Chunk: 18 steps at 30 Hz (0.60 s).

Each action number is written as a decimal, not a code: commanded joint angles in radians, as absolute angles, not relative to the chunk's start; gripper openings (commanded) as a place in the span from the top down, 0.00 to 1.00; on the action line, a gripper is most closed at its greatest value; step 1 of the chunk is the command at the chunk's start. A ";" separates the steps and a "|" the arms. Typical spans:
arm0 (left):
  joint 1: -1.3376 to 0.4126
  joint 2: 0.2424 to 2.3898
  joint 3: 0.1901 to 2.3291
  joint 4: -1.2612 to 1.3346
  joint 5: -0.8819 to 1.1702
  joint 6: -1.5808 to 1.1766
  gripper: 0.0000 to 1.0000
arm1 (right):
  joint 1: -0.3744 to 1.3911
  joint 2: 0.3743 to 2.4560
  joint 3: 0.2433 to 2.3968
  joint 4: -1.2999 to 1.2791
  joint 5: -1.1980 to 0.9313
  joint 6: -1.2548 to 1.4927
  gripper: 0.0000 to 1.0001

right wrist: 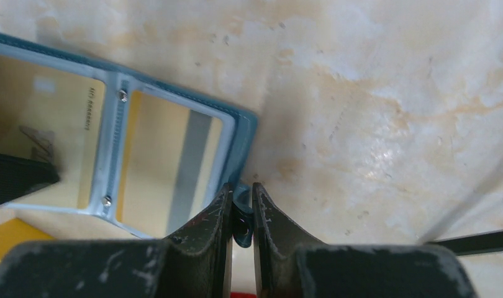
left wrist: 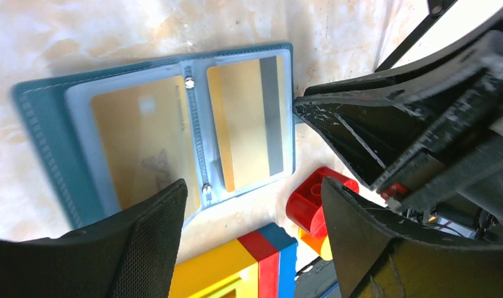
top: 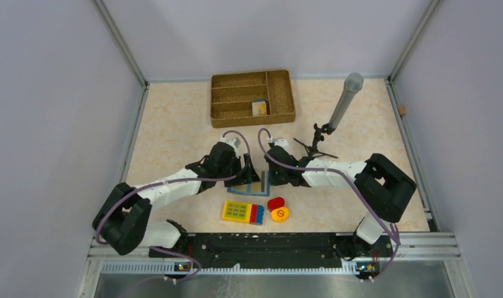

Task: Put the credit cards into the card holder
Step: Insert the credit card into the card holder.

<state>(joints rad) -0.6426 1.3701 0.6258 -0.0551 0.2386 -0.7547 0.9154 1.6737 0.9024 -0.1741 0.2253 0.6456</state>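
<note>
tabletop (top: 174,143): beige marbled, matte, flat; metal rail along the near edge.
room: plain lavender-grey walls on three sides, metal corner posts.
tray (top: 252,97): brown wicker, rectangular, divided. Sits at the far side, well apart from the holder. Small tan item (top: 259,108) inside, too small to identify.
stand (top: 343,102): grey cylinder, tilted, on a black tripod right of the tray.
block (top: 240,212): yellow keypad with a red and blue end, just beside the holder on its near side.
pieces: red one (top: 276,202) and yellow-orange round one (top: 280,214), just beside each other, right of the block.
holder (left wrist: 44,118): thin teal cover with a stitched edge. Lighter blue inner frame, clear pockets, two rivets on the spine. Lies open and flat, inside up, mid-tabletop between both hands.
cards (left wrist: 143,143): two, tan-yellow, thin, rectangular, one per pocket. This one shows a faint mark; the other (left wrist: 246,124) shows a grey stripe.
axis: holder's long axis runs left–right in the top view, tab end toward the right arm. Spine crosses that axis; the cards' long sides and the stripe run parallel to the spine.
left hand (left wrist: 253,185): spread wide, empty, over the holder. Black textured fingers (left wrist: 143,248); contact with the holder: cannot tell.
right hand (right wrist: 241,198): pressed almost together, pinching the tab (right wrist: 241,214) at the holder's edge. Fingers black, scuffed white.
</note>
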 commanded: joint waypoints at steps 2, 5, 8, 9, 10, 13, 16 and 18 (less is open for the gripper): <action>-0.631 1.212 0.683 -0.267 0.122 -0.693 0.18 | 0.884 1.603 0.855 -0.197 0.153 0.645 0.95; -0.608 1.166 0.665 -0.317 0.064 -0.676 0.15 | 0.878 1.579 0.845 -0.182 0.130 0.638 0.89; -0.563 1.150 0.631 -0.333 0.051 -0.669 0.14 | 0.876 1.562 0.842 -0.181 0.113 0.641 0.85; -0.550 1.147 0.621 -0.328 0.053 -0.669 0.12 | 0.877 1.558 0.840 -0.178 0.109 0.642 0.81; -0.541 1.147 0.609 -0.323 0.054 -0.669 0.11 | 0.876 1.556 0.838 -0.176 0.106 0.645 0.78; -0.522 1.154 0.582 -0.296 0.073 -0.672 0.09 | 0.876 1.546 0.835 -0.180 0.094 0.654 0.66; -0.509 1.168 0.548 -0.241 0.109 -0.678 0.11 | 0.877 1.517 0.830 -0.176 0.073 0.667 0.58; -0.496 1.182 0.525 -0.201 0.141 -0.689 0.20 | 0.877 1.488 0.828 -0.173 0.060 0.671 0.54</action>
